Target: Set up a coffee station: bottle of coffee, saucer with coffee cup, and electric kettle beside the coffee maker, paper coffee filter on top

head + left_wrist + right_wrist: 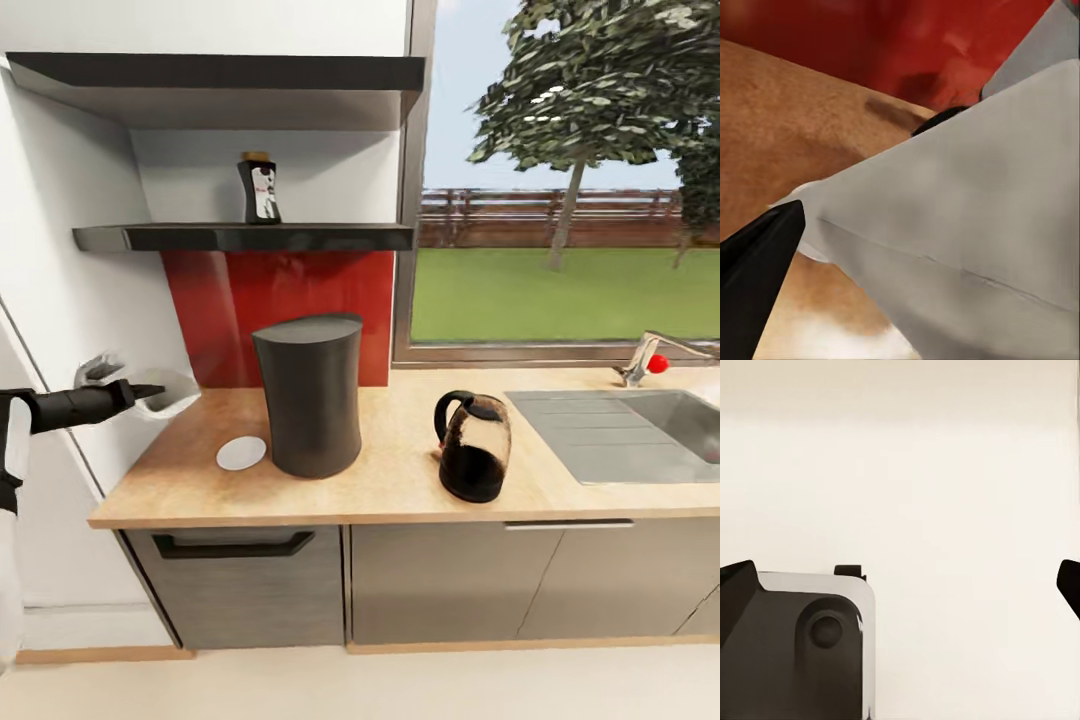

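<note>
Paper filter [967, 225] sits closest to the left wrist camera, a pale folded cone pinched by the left gripper [150, 392], one dark finger [757, 285] showing at its edge. From the head view that gripper holds the filter [165, 392] over the left end of the counter [400, 480], beside the coffee maker [308, 395] and below its top, so the filter is not yet placed. Right gripper [900, 577] has its fingertips spread wide with nothing between them, facing a plain pale surface.

Judging progress: the maker stands on the counter, and the kettle [473, 445] sits near it to the right, which looks settled. A small white disc [241, 453] just left of the maker may be the saucer; I cannot tell for sure. The coffee bottle [259, 187] remains on the shelf [240, 237], and the cup still has to go on the saucer.
</note>
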You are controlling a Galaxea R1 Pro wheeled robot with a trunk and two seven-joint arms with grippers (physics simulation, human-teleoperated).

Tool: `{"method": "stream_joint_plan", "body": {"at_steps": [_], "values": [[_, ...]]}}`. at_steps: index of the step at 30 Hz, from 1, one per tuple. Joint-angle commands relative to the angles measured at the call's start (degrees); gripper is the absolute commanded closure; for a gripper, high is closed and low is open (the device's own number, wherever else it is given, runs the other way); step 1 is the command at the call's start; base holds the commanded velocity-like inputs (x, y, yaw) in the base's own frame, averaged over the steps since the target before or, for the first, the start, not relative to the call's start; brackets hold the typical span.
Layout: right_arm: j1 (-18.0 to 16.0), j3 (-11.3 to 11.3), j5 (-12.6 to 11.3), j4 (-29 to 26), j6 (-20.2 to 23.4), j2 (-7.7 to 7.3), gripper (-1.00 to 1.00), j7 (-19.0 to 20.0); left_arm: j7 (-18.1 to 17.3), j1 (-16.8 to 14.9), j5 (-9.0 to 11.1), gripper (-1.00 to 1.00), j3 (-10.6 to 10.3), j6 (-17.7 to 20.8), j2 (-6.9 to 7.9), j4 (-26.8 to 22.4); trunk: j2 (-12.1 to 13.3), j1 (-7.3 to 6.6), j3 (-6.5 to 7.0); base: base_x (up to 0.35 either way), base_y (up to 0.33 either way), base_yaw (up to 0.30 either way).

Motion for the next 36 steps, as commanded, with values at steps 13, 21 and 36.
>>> {"method": "stream_joint_plan", "body": {"at_steps": [13, 21, 36], "values": [[0.0, -0.1, -0.1, -0.2, -0.2, 0.04, -1.00, 0.0, 29.3, -12.6, 4.8, 1.00, 23.6, 0.2, -3.78, 11.1, -0.1, 0.03, -0.14, 0.000, 0.000, -0.075], [0.0, -0.1, -0.1, -0.3, -0.3, 0.06, -1.00, 0.0, 42.3, -14.8, 20.4, 1.00, 24.6, -0.1, -9.55, 11.2, -0.1, 0.03, -0.14, 0.000, 0.000, 0.000], [0.0, -0.1, -0.1, -0.1, -0.3, 0.06, -1.00, 0.0, 55.1, -20.2, 32.5, 1.00, 23.9, -2.6, -15.62, 10.5, -0.1, 0.03, -0.14, 0.000, 0.000, -0.003]]}}
